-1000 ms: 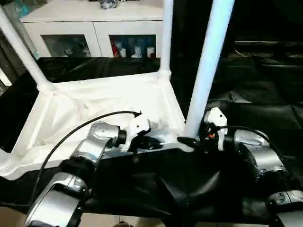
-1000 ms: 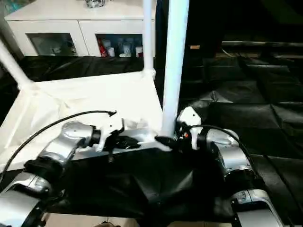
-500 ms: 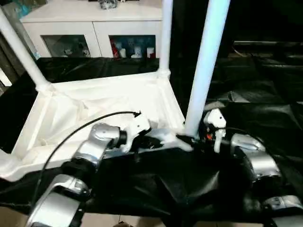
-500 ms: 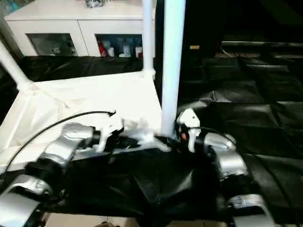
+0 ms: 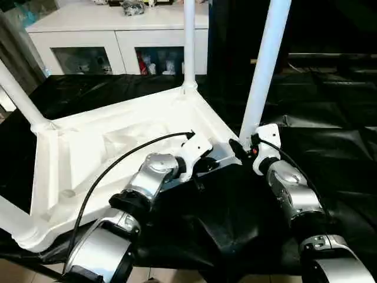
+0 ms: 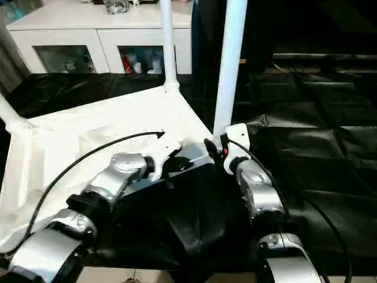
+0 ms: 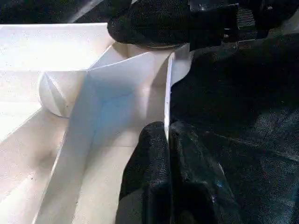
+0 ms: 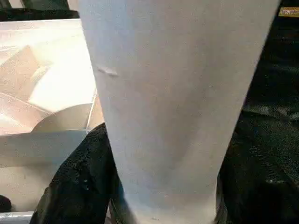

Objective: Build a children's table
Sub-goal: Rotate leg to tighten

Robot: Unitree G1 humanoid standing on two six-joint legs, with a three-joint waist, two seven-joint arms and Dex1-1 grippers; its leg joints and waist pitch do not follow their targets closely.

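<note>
The white tabletop (image 5: 118, 147) lies underside up on black cloth, a tubular leg standing in each corner socket. My left gripper (image 5: 206, 164) is shut on the thin rim (image 7: 167, 93) of the tabletop, close to the near right corner. My right gripper (image 5: 241, 150) is shut on the base of the near right leg (image 5: 262, 71), just above its socket, with black fingers (image 8: 79, 186) on either side of the tube (image 8: 173, 102). Other legs rise at the far corner (image 5: 189, 41), the left corner (image 5: 20, 100) and the near left corner (image 5: 12, 221).
A white cabinet (image 5: 118, 35) with glass-fronted shelves stands behind the work. Crumpled black cloth (image 5: 330, 141) covers the surface to the right and in front. A black cable (image 5: 118, 165) arcs over my left forearm.
Both grippers have pushed forward with the near right corner, and the tabletop has swung round on the cloth. The near left leg has come into view.
</note>
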